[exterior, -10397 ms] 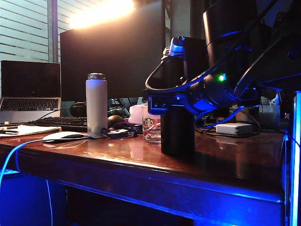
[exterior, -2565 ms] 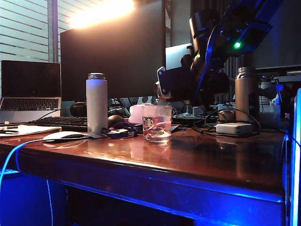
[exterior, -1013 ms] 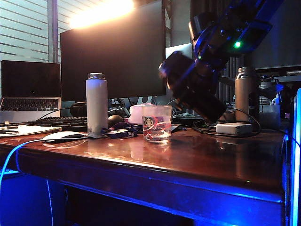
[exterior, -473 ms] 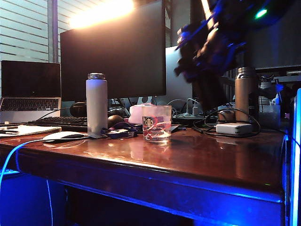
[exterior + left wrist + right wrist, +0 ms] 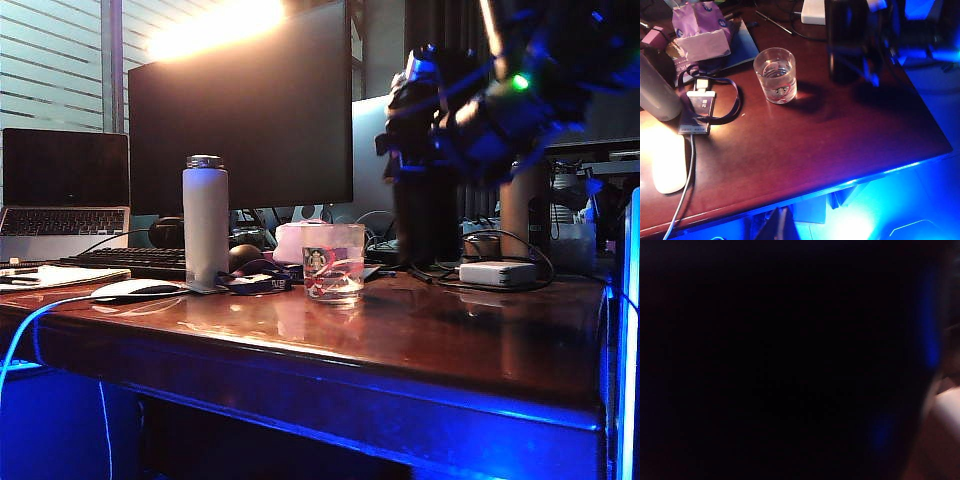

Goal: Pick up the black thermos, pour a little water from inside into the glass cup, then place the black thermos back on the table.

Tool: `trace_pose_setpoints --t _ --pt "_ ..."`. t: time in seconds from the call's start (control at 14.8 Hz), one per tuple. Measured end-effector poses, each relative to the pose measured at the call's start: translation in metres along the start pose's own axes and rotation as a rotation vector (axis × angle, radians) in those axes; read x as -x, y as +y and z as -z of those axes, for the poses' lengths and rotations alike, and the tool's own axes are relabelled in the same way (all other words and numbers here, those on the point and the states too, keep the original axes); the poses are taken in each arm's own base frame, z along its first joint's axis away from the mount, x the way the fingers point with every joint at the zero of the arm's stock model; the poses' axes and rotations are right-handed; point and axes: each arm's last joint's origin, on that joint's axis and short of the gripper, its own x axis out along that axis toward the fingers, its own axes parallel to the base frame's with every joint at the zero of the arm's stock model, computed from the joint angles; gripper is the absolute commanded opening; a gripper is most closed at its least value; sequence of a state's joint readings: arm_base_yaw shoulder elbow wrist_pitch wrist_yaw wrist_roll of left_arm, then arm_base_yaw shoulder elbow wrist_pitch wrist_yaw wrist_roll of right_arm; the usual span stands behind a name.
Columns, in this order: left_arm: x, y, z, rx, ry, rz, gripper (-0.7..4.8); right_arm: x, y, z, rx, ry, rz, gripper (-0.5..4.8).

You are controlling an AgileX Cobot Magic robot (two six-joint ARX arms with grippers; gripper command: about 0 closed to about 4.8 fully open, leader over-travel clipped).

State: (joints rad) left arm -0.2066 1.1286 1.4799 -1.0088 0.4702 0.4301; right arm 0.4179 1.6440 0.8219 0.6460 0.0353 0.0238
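**Thermos upright again, right of the cup**

The table (image 5: 420, 340) was glossy reddish wood. The black thermos (image 5: 425, 215) was upright, clamped by the right gripper (image 5: 440, 125), just right of the glass cup (image 5: 333, 262), not touching it. The left gripper was shut, holding nothing.

White flask (image 5: 205, 220) upright; mouse (image 5: 135, 289) beside (laptop (image 5: 65, 195) behind).

3 flasks: 1 black thermos (image 5: 425, 215) held above the table, 1 white flask (image 5: 205, 225), 1 brownish flask (image 5: 515, 215), half hidden. Plus 1 glass cup (image 5: 333, 262), 1 mouse (image 5: 135, 289), 1 keyboard (image 5: 125, 260), 1 laptop (image 5: 65, 195), 1 monitor (image 5: 240, 115), 1 white adapter (image 5: 497, 273).
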Motion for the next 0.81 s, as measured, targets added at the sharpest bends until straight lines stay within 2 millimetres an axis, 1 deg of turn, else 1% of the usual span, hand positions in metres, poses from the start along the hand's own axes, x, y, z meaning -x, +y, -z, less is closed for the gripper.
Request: trace_pose_setpoints --t 0.14,0.2,0.47,0.54,0.61,0.68,0.74,0.81 --pt "0.000 0.000 0.000 0.000 0.000 0.000 -0.03 0.005 0.002 0.012 -0.006 0.014 -0.078 -0.01" --pt "0.000 0.000 0.000 0.000 0.000 0.000 -0.03 0.006 0.003 0.013 -0.006 0.010 -0.109 -0.01" --pt "0.000 0.000 0.000 0.000 0.000 0.000 -0.03 0.011 0.004 0.025 -0.008 0.046 -0.159 0.05" --pt "0.000 0.000 0.000 0.000 0.000 0.000 -0.03 0.010 0.004 0.028 -0.009 0.054 -0.163 0.84" --pt "0.000 0.000 0.000 0.000 0.000 0.000 -0.03 0.009 0.004 0.031 -0.009 0.067 -0.163 1.77" --pt "0.000 0.000 0.000 0.000 0.000 0.000 -0.03 0.008 0.004 0.032 -0.010 0.073 -0.163 2.03" --pt "0.000 0.000 0.000 0.000 0.000 0.000 -0.03 0.008 0.004 0.032 -0.009 0.072 -0.163 2.03" --pt "0.000 0.000 0.000 0.000 0.000 0.000 -0.03 0.008 0.004 0.032 -0.009 0.072 -0.165 2.20"
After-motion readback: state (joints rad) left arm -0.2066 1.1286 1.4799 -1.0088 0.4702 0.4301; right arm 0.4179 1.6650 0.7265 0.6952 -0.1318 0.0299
